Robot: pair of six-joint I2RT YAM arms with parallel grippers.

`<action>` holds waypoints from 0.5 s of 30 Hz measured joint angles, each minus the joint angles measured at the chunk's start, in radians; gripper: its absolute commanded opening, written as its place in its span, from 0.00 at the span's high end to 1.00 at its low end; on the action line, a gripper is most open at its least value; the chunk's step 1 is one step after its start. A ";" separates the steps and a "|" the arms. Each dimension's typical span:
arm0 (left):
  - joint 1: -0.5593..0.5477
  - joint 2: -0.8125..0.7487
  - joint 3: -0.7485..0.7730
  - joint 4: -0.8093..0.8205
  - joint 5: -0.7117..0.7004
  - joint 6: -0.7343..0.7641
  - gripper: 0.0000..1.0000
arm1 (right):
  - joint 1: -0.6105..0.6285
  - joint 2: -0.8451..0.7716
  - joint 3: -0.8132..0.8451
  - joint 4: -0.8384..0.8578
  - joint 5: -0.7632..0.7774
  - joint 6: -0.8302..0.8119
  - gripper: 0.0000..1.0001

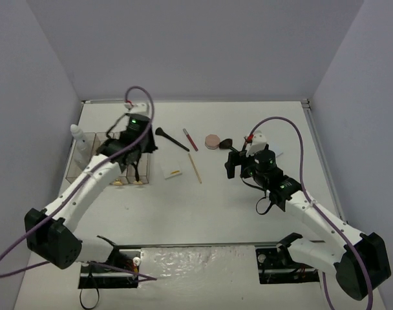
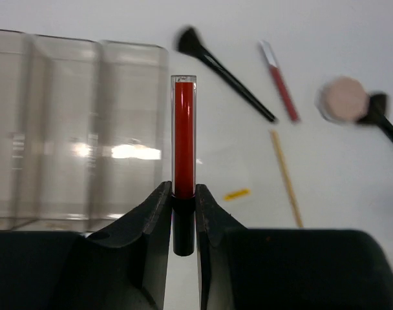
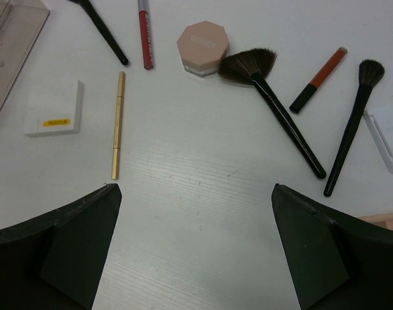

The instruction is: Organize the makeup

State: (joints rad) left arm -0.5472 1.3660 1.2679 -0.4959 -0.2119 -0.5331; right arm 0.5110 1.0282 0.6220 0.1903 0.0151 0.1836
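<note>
My left gripper [image 2: 183,197] is shut on a red tube with a black cap [image 2: 183,139], held beside the right end of the clear bins [image 2: 74,129]; it sits over the bins in the top view [image 1: 133,137]. My right gripper [image 3: 195,194] is open and empty above bare table, right of centre [image 1: 238,161]. On the table lie a black brush [image 3: 103,29], a red pencil [image 3: 145,39], a tan pencil [image 3: 117,126], a pink compact [image 3: 203,45], a white pad [image 3: 54,108], a fan brush [image 3: 274,103], an orange tube [image 3: 319,79] and another black brush [image 3: 351,123].
The clear bins [image 1: 93,158] stand in a row at the left, with a white bottle [image 1: 79,137] upright at their far left end. A white flat item [image 3: 385,139] lies at the right edge of the right wrist view. Grey walls close the table's back and sides.
</note>
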 measured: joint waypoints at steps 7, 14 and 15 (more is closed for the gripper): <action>0.463 -0.040 -0.044 0.003 0.082 0.201 1.00 | 0.000 -0.007 -0.010 0.010 -0.041 0.003 0.00; 0.640 0.160 -0.032 0.009 0.130 0.358 1.00 | 0.000 -0.037 -0.017 0.016 -0.051 0.003 0.00; 0.654 0.185 -0.032 0.009 0.132 0.370 1.00 | 0.000 -0.038 -0.017 0.016 -0.052 0.003 0.00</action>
State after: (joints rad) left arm 0.1073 1.5510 1.2364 -0.4868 -0.0796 -0.1634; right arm 0.5106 0.9905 0.6052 0.2064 -0.0373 0.1867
